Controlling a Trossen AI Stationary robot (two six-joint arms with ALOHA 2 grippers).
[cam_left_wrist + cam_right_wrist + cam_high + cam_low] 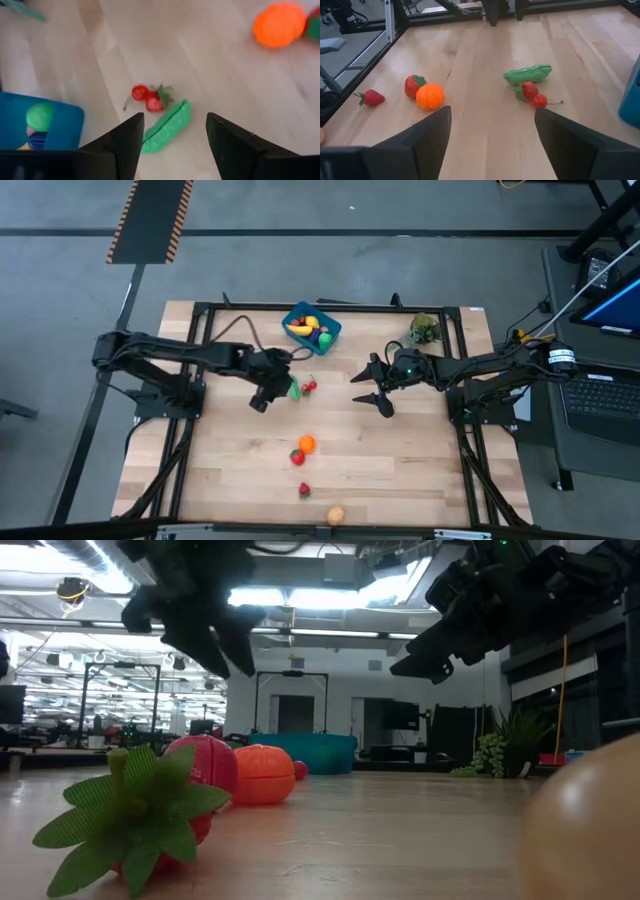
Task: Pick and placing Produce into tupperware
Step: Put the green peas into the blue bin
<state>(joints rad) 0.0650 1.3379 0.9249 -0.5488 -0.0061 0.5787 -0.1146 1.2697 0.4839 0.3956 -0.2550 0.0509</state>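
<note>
Low view: tan fruit (600, 830) blurred, cut off at frame edge.

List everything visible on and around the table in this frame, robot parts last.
tupperware: one, blue, far edge, holding yellow, purple and green pieces.
pea pod: one, green, lying on the table below the left tool.
cherries: one pair, red, beside the pea pod.
orange: one, orange, mid-table, touching a red fruit.
strawberry: one, red, nearer the front edge.
tan piece: one, front edge.
plant sprig: one, grey-green, far right.
left tool: open, above the pea pod.
right tool: open, raised mid-table.
</note>
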